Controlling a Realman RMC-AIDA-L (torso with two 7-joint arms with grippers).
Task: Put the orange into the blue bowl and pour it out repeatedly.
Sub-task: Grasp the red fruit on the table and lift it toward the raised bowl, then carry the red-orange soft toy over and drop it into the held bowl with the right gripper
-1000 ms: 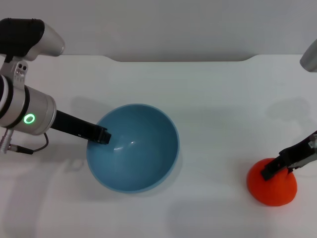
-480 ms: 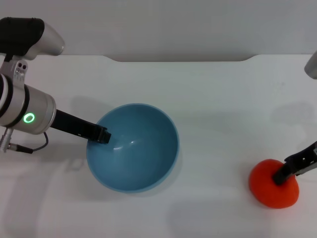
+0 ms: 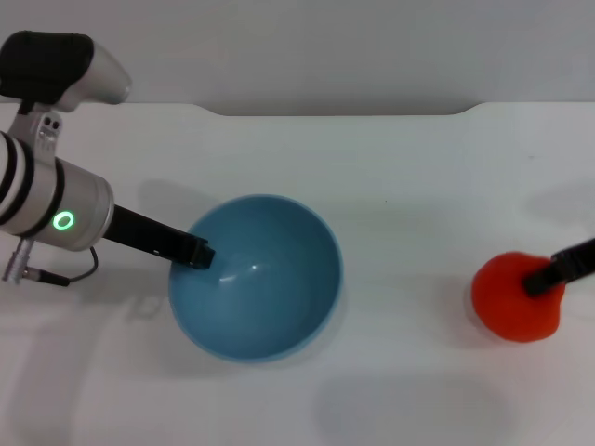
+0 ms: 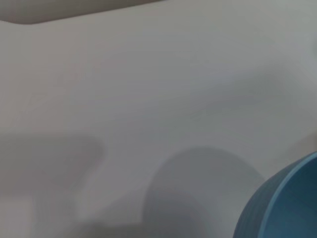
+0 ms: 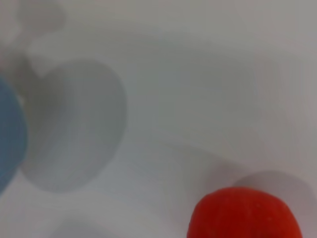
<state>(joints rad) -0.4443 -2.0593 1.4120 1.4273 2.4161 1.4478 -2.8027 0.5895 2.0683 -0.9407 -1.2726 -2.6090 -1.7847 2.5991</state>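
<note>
The blue bowl (image 3: 270,288) stands upright and empty at the table's centre-left; its outer wall also shows in the left wrist view (image 4: 285,203). My left gripper (image 3: 195,253) is shut on the bowl's left rim, with one dark finger reaching inside. The orange (image 3: 511,302) is at the far right, well apart from the bowl. My right gripper (image 3: 547,277) comes in from the right edge and is closing on the orange; only one dark finger shows on top of the fruit. In the right wrist view the orange (image 5: 242,214) sits close, and the bowl (image 5: 9,134) is farther off.
The white table (image 3: 400,186) stretches between bowl and orange, with its back edge against a grey wall. My left arm's silver body (image 3: 56,204) with a green light hangs over the table's left side.
The orange, with the right gripper's finger on it, has moved toward the back of the table and slightly right. The left arm and the bowl have shifted a little to the right.
</note>
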